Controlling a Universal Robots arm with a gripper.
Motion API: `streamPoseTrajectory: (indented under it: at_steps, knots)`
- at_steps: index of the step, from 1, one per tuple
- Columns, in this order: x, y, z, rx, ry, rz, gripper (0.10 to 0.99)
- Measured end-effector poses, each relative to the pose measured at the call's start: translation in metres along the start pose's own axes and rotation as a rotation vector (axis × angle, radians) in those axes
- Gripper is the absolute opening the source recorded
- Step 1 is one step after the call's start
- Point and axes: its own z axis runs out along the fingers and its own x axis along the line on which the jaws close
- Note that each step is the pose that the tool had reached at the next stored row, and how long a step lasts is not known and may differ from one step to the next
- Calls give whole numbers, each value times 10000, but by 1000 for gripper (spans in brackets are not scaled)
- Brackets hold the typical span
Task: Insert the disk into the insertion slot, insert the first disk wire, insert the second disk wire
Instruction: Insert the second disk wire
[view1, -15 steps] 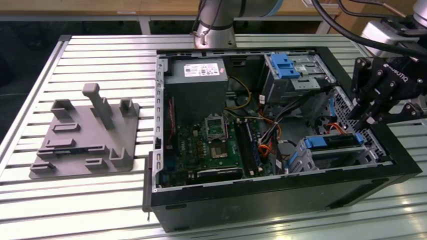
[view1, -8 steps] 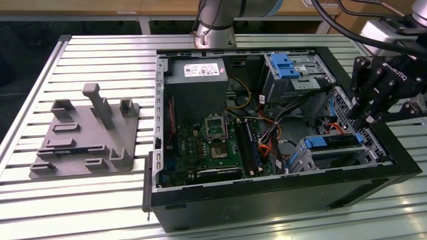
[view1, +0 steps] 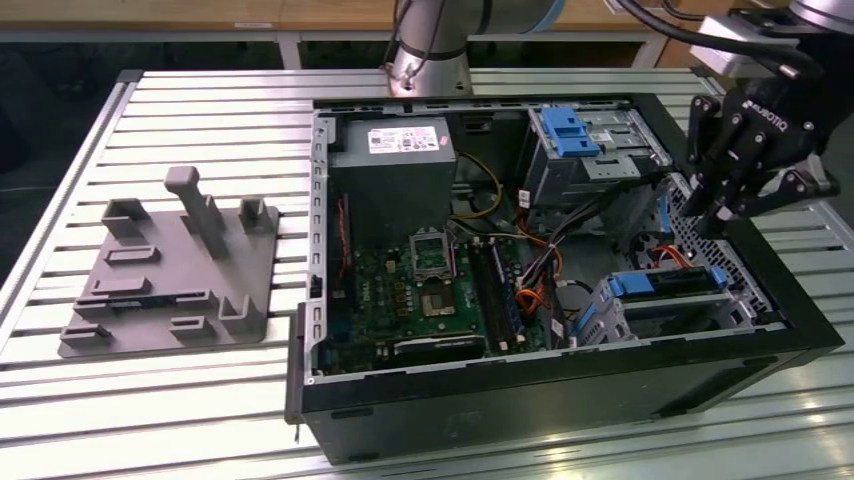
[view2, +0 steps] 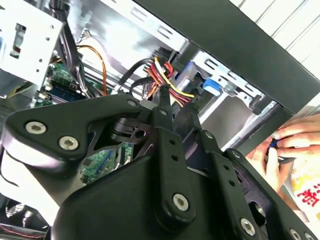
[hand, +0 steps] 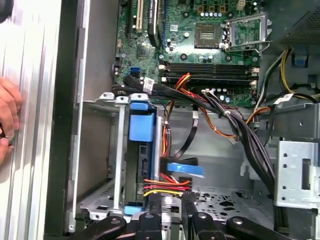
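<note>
The disk, in its blue carrier, sits inside the insertion slot, a silver cage at the near right corner of the open computer case. A blue-plugged wire lies against the disk's exposed end. A red, yellow and black wire lies beside the disk's end, below my gripper. My gripper hangs over the case's right wall, just above the cage. In the second wrist view its fingertips are part open, with nothing between them.
A person's hand rests on the table just outside the case wall. The taller silver bay with a blue latch, the power supply, the motherboard and loose cables crowd the case. A grey fixture plate lies at the exterior view's left.
</note>
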Motion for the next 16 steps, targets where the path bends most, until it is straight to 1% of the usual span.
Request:
streamPoseTrajectory:
  at_steps: [1,4,5,6,10,13,15,16]
  knots:
    - [-35,-2,-2,-9,143,5,298]
    - [-129,-7,-4,-42,678,23,298]
    - [-161,-9,-5,-54,875,30,298]
    - [-194,-11,-5,-64,1043,35,298]
    - [-328,-14,-1,-99,1615,54,298]
    - [-422,-14,2,-127,2068,69,298]
    - [-484,-12,3,-147,2413,83,298]
    - [-508,-4,5,-157,2569,89,298]
